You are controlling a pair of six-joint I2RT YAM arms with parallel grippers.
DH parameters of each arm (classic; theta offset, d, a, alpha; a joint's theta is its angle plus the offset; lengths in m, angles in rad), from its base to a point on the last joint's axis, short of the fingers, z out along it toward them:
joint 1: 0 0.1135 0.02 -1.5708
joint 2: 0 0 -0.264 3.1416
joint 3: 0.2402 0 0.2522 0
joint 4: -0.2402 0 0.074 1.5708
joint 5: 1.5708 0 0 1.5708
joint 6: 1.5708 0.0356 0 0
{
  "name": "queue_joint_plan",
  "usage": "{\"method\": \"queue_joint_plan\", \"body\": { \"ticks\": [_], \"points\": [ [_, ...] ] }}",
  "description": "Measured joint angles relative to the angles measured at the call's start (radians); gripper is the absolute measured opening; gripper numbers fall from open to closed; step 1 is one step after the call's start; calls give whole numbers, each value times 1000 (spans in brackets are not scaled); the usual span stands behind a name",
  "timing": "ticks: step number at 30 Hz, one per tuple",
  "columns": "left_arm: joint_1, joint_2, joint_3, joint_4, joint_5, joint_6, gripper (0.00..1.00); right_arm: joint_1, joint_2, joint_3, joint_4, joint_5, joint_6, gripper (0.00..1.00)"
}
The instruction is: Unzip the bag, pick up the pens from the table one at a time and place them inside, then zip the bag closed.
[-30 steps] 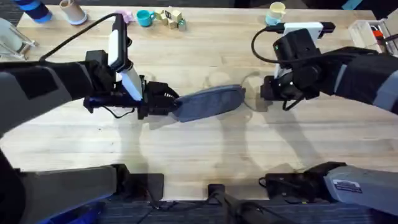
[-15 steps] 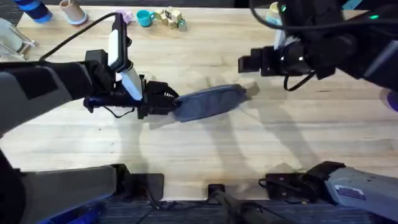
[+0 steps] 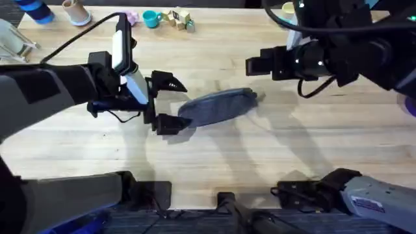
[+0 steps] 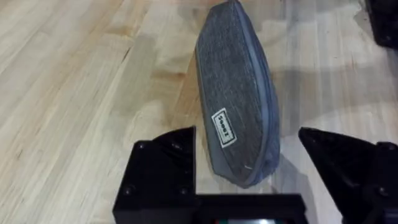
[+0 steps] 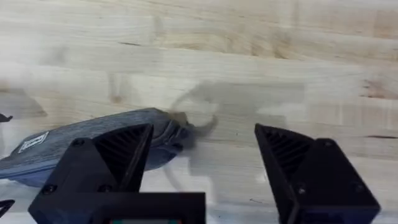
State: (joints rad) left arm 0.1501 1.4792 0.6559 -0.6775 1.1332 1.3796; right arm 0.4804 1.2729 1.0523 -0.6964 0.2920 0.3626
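The grey bag (image 3: 218, 107) lies flat on the table (image 3: 214, 162), slanting up to the right. My left gripper (image 3: 170, 104) is open at the bag's left end, one finger on each side and neither touching it. In the left wrist view the bag (image 4: 239, 99) runs away from my open gripper (image 4: 245, 134), with a small white label on its fabric. My right gripper (image 3: 257, 65) hovers open above and behind the bag's right end. The right wrist view shows that end of the bag (image 5: 93, 140) below the right gripper (image 5: 205, 134). The pens are out of view.
Along the table's far edge stand a blue bottle (image 3: 36, 12), a pale cup (image 3: 77, 12), a teal cup (image 3: 151, 18), wooden blocks (image 3: 179, 19) and a yellow cup (image 3: 289, 10). My right arm hides the white holder (image 3: 390, 29) at the far right.
My left gripper has opened and let go of the bag's left end. My right arm rose from the bag's right end and moved back. The bag has stayed in place.
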Motion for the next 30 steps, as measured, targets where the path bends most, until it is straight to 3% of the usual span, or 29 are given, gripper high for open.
{"method": "queue_joint_plan", "body": {
  "ticks": [10, 14, 21, 30],
  "points": [
    [0, -13, 6, 16, -4, -1, 995, 4, -39, 0, -24, 0, 0, 995],
    [0, -85, 39, 15, -47, -59, 995, 4, -78, 0, -34, 0, 0, 995],
    [0, -235, 139, 16, -220, -329, 995, 4, -152, 0, -34, 0, 0, 996],
    [0, -430, 231, 97, -572, -777, 994, 4, -171, 0, -35, 1, 0, 997]
  ]
}}
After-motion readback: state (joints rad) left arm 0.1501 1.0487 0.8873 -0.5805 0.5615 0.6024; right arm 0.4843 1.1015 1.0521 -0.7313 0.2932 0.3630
